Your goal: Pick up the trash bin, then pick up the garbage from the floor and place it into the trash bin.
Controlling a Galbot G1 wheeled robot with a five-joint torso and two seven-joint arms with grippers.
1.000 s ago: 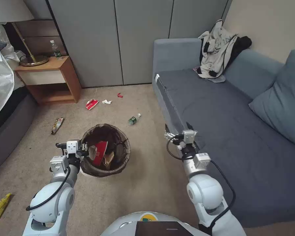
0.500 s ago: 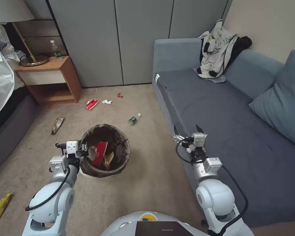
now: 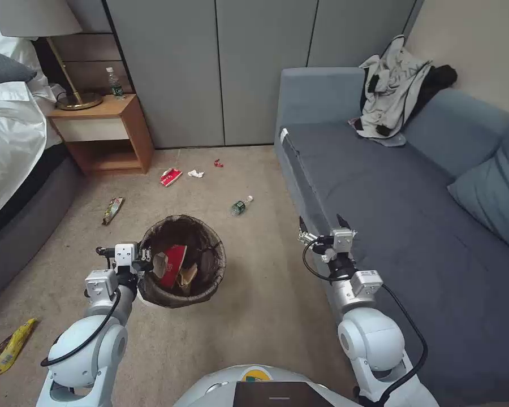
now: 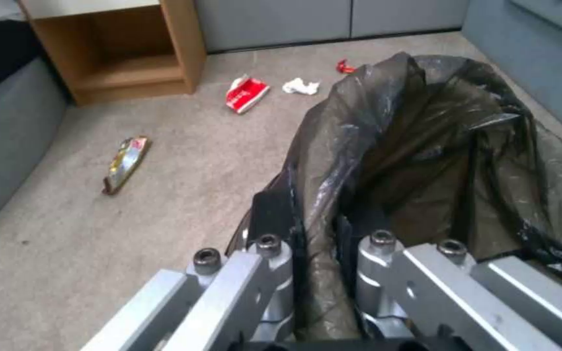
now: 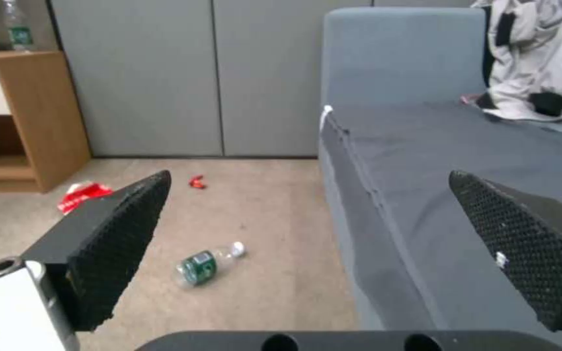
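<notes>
- The trash bin, its dark bag folded over the rim, hung above the carpet, with the left tool clamped shut on the bagged rim at its left side; a red packet and brown paper already lay inside.
- Beyond the bin, the green-labelled bottle lay on its side, its long axis slanting toward the sofa.
- The right tool, jaws spread wide and empty, hovered to the right of the bin at the sofa's front edge; the bottle lay ahead and to its left, nearer this arm.
- Farther from the bin, a red packet, a tissue and a brown wrapper remained on the floor.
</notes>
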